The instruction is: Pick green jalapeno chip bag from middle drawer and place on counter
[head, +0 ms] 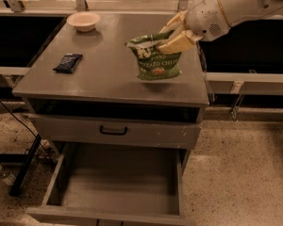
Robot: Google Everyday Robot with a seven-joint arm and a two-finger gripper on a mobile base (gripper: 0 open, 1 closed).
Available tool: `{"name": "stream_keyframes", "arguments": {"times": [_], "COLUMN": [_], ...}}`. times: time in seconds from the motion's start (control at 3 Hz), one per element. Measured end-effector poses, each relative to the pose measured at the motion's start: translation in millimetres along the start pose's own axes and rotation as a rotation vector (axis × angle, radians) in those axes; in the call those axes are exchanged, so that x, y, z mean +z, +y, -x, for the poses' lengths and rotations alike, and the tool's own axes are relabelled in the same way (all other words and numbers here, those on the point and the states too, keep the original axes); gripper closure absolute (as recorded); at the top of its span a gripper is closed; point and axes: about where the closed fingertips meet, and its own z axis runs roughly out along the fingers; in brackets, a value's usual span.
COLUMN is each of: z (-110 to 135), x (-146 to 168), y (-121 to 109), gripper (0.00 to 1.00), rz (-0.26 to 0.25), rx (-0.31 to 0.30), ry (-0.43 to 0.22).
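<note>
Green jalapeno chip bag [158,62], pinched by the gripper [173,37], hangs just above the counter [104,81], bowl [83,20] and packet [68,62] well apart.

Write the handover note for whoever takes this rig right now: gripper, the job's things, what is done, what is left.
Gripper: the two-finger gripper is over the right side of the counter, shut on the whitish top of the crinkly green jalapeno chip bag.
Things: the bag hangs upright, its bottom just above the flat matte grey counter. The wide grey middle drawer is pulled out, with a bare floor.
Done: bag out of the drawer and brought to the counter.
Left: set it down, open the gripper, pull back.
Also there: a small flat dark packet and a pale round bowl, both left of the bag.
</note>
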Motion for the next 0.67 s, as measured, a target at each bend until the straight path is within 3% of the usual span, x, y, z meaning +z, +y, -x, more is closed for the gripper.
{"name": "stream_keyframes", "arguments": {"times": [0.33,0.67], "z": [0.0,-3.4], "x": [0.0,4.7], "y": [0.0,-8.7], "gripper": [1.00,1.00], "rz": [0.000,0.045], "rx": [0.000,0.026], "ry": [0.000,-0.008]}}
